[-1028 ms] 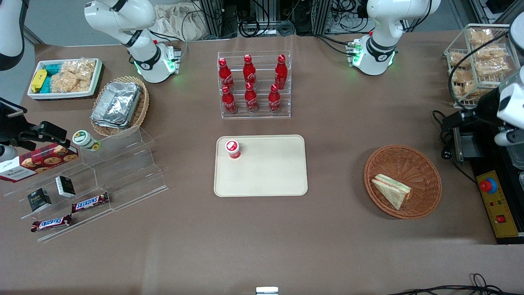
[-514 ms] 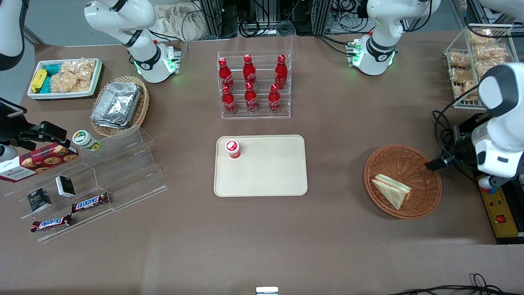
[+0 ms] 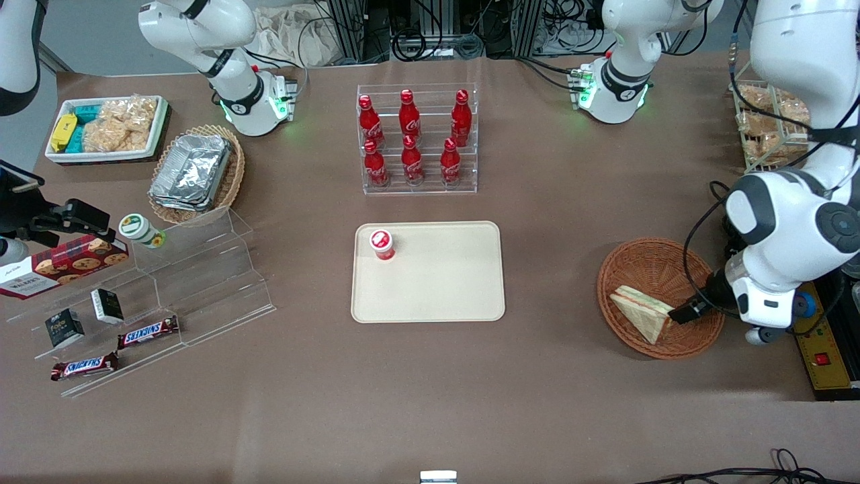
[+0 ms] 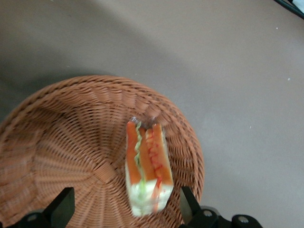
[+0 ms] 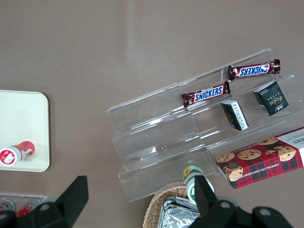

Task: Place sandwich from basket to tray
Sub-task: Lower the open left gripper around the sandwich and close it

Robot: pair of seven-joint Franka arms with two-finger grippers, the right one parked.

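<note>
The sandwich, a pale wedge with orange and green filling, lies in the round reddish-brown basket, in the part nearer the front camera. My left gripper hovers well above the basket's rim at the working arm's end. Its fingers stand open, spread wider than the sandwich, which shows between them untouched. The cream tray lies flat at the table's middle, toward the parked arm from the basket.
A small red-capped bottle stands on the tray's corner. A clear rack of red bottles stands farther from the camera than the tray. A wire rack of snack bags and a yellow control box flank the basket.
The left arm has swung down from the table's edge to the basket, bringing its gripper from high up to a hover still well above the basket. The sandwich has not moved.
</note>
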